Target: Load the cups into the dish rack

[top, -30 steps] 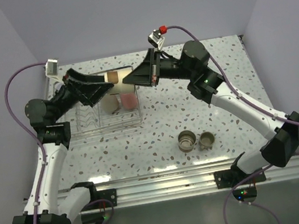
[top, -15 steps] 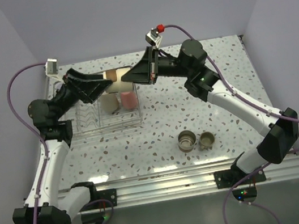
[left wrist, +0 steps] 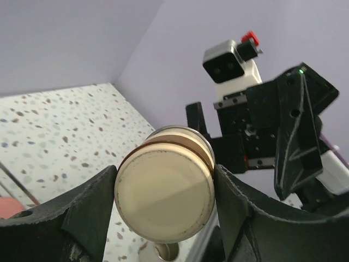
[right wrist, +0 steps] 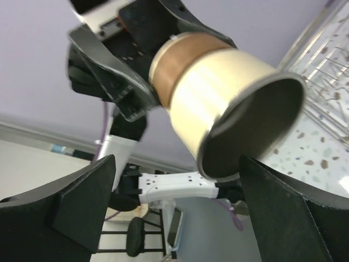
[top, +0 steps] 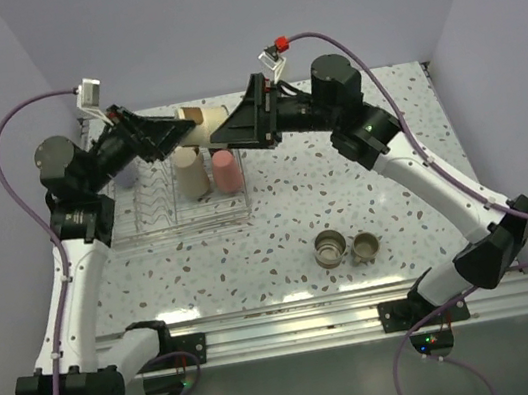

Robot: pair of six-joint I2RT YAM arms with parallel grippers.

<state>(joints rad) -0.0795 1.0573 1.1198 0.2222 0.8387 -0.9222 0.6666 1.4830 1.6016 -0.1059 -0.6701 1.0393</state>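
Speckled table (top: 361,171): over the dish rack's (top: 149,239) far edge, left gripper (top: 179,137) clamps the cream cup (top: 202,119) sideways by its base; right gripper (top: 225,129) spread wide, not touching it.

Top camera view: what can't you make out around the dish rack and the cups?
Dish rack: far side hidden behind the left gripper and the beige cup it holds, top view.
Steel cup near the front: too small to see inside, top view.

Lavender walls (top: 216,33), speckled table (top: 320,198) (terrazzo-patterned)
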